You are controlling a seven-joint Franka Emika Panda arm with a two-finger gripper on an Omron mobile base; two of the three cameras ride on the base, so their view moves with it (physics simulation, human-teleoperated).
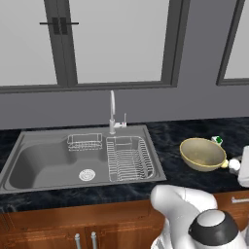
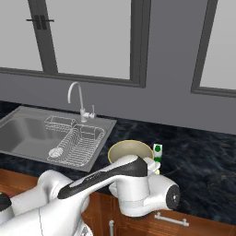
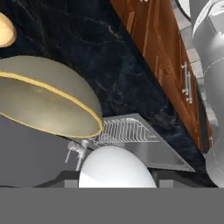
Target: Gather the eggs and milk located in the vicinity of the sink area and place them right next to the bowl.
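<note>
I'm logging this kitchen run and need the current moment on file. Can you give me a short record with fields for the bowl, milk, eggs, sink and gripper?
bowl: yellowish-tan, upright on the dark counter right of the sink
milk: white carton with green cap, just behind the bowl's right rim
eggs: one white egg between the gripper's finger tips; one tan egg on the counter beside the bowl
sink: grey basin holding wire racks
gripper: shut on the white egg, close beside the bowl

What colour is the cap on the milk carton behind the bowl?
Green, on the milk carton beside the bowl; clearest in the right base view.
</note>
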